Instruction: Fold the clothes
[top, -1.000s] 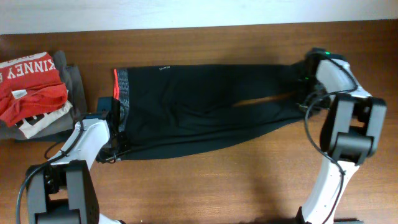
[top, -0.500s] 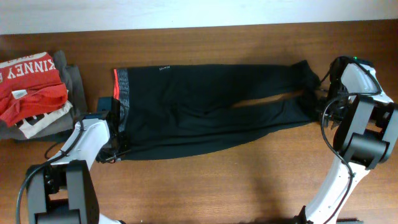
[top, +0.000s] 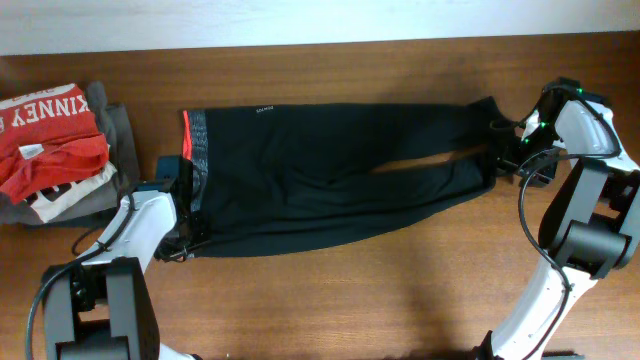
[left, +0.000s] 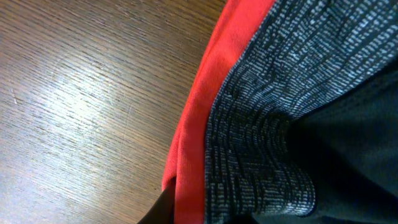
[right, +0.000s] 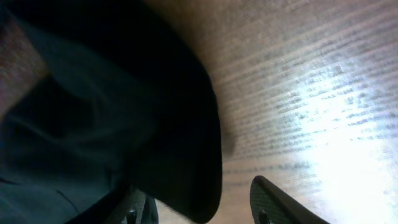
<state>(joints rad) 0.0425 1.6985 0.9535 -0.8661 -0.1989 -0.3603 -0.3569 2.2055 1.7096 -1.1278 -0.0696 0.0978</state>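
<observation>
- Change since the frame a second earlier: the right claw (top: 518, 142) has moved right, off the cuffs (top: 487, 135), and now sits at their right edge. Its jaws, then nearly closed, now stand apart.
- Right claw, wrist view: one finger (right: 280, 202) rests clear on bare wood and the other is half hidden at the lower left. A dark cuff edge lies between them, and nothing is clamped.
- The cuffs, earlier under the arm, now lie uncovered and flat on the table (top: 300, 290).
- Left claw (top: 188, 215): unchanged in place, closed on the near corner of the waistband (top: 197, 150). The wrist view shows grey band and red trim bunching at the bottom edge of the frame.
- Pants (top: 330, 180): spread flat across the middle of the table, not shifted.
- Axis: the long axis runs left to right, with the waistband pointing left and the cuffs right.
- Legs: the far leg lies straight and the near leg bows toward the near edge. A thin wedge of wood shows between them toward the right.
- A red shirt (top: 50, 140) lies on a stack at far left, apart from the pants.
</observation>
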